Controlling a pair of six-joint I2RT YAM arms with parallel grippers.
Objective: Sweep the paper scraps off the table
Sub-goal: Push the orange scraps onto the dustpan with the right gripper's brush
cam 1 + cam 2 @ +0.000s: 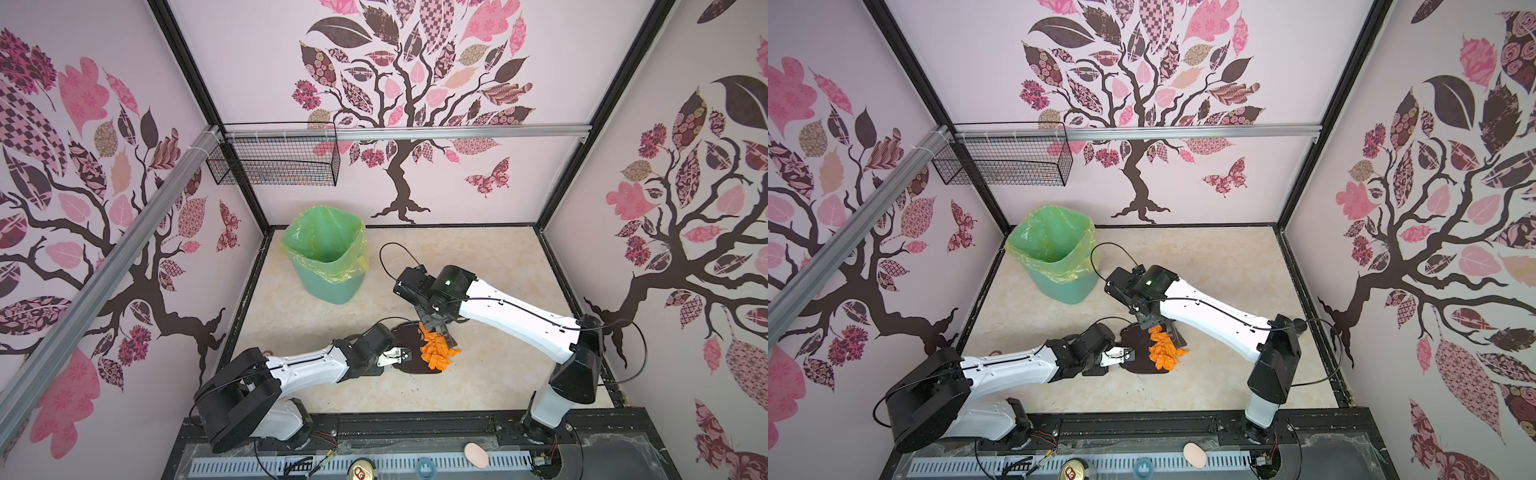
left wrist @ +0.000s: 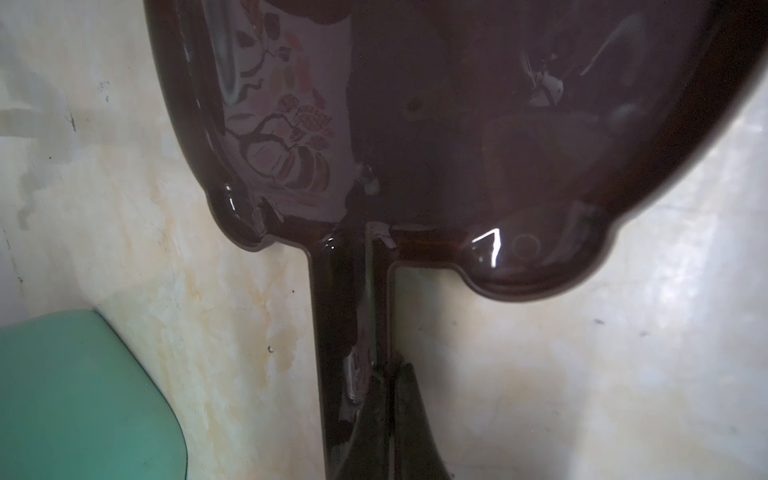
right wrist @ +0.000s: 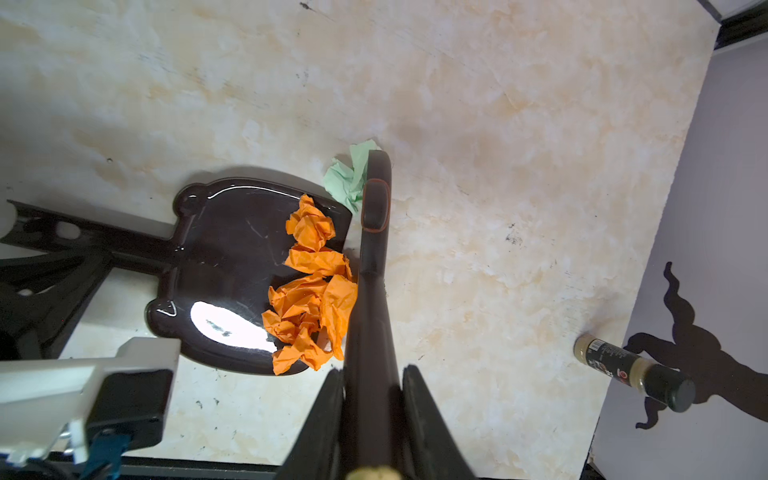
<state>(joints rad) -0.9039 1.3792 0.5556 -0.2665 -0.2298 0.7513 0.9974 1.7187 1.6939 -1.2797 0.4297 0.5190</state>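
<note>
Several orange paper scraps (image 1: 434,349) (image 1: 1163,351) (image 3: 311,286) lie heaped on the front lip of a dark brown dustpan (image 1: 405,332) (image 1: 1136,336) (image 3: 224,249) that rests flat on the table (image 1: 498,270) (image 3: 498,124). One mint green scrap (image 3: 349,178) sits on the table at the pan's corner, touching the brush tip. My left gripper (image 1: 401,355) (image 1: 1127,356) (image 2: 388,370) is shut on the dustpan handle (image 2: 349,291). My right gripper (image 1: 436,320) (image 3: 372,374) is shut on a dark brush (image 3: 374,249), pressed against the orange heap.
A green bin with a yellow-green liner (image 1: 328,257) (image 1: 1054,257) (image 2: 83,395) stands at the back left of the table. A wire basket (image 1: 274,153) hangs on the back rail. A small spice bottle (image 3: 631,370) stands near the wall.
</note>
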